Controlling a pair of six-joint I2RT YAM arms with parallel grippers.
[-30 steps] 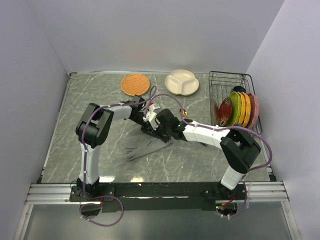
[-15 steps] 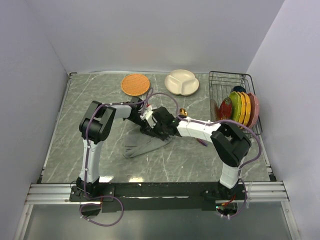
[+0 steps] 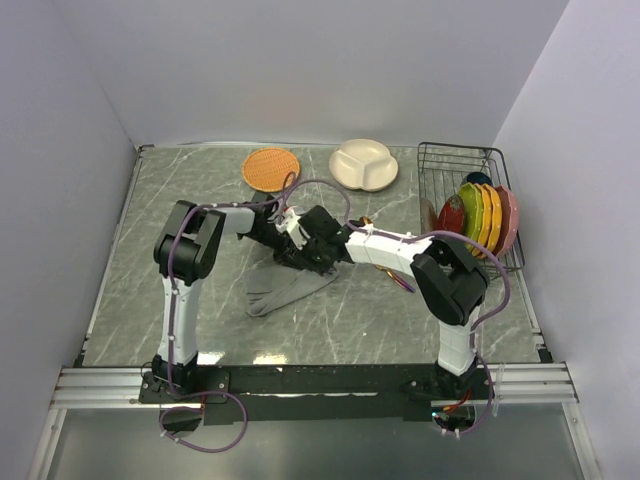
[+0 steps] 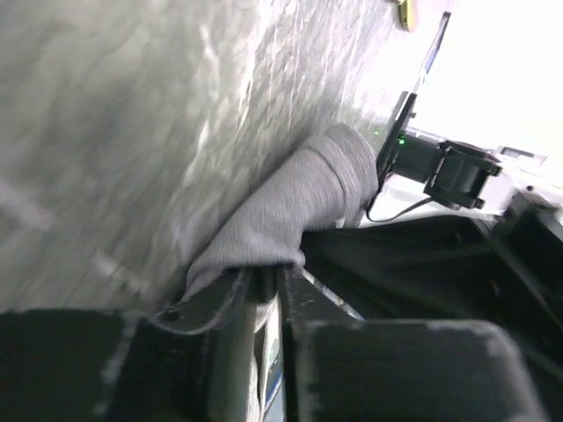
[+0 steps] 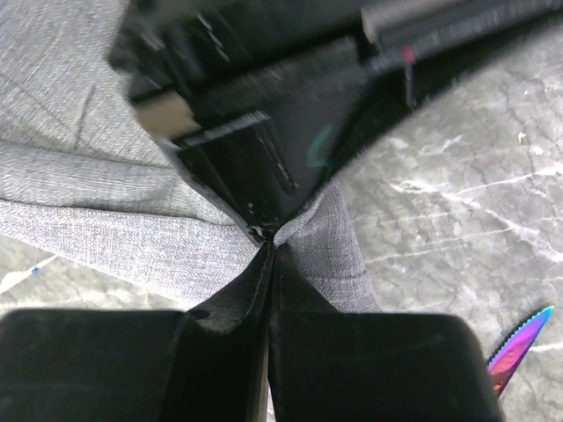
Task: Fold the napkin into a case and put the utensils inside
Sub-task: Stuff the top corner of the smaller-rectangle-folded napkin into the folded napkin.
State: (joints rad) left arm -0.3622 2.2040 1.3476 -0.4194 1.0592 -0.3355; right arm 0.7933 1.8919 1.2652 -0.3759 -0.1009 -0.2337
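Observation:
The grey napkin lies crumpled and partly folded mid-table, its far end lifted between both grippers. My left gripper is slightly open and opening at an edge of the napkin, with cloth between its jaws. My right gripper is shut on a napkin fold right against the left gripper, jaws together. The gold spoon lies just behind the right arm. The purple knife lies right of the napkin, and its tip shows in the right wrist view.
A round orange woven mat and a white divided plate sit at the back. A wire dish rack with several coloured plates stands at the right. Walls close in both sides.
Both grippers have shifted a little away together, the right one still holding the cloth. The right arm has moved slightly away, and the napkin's lifted end followed.

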